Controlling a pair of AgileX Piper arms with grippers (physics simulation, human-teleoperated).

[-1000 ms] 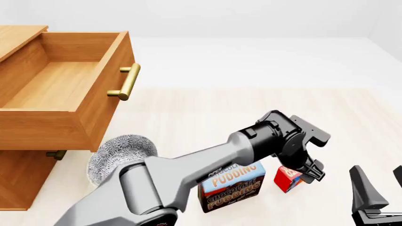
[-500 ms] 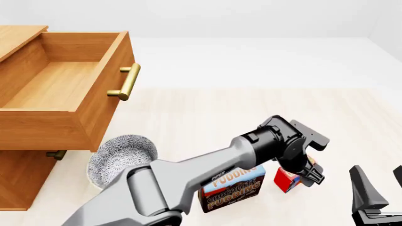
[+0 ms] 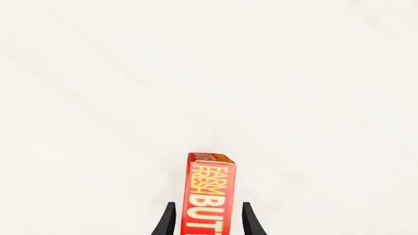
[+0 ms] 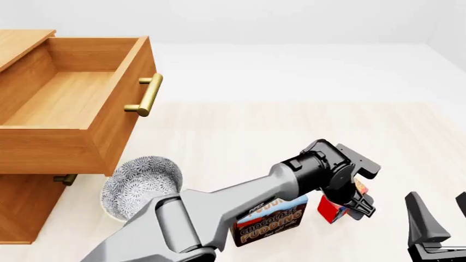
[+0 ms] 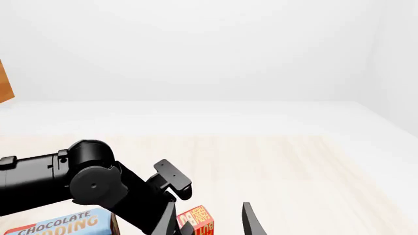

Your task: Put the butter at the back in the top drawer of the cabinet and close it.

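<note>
Patterned bowl (image 4: pixel 141 185) on table (image 4: pixel 240 131); pudding box (image 4: pixel 271 217) upright nearby.

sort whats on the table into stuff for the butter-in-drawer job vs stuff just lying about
For the job:
butter, standing between the left gripper's fingers
top drawer, pulled open
cabinet

Just lying about:
Chocolate Pudding box
patterned bowl
right gripper, idle at the edge
</note>
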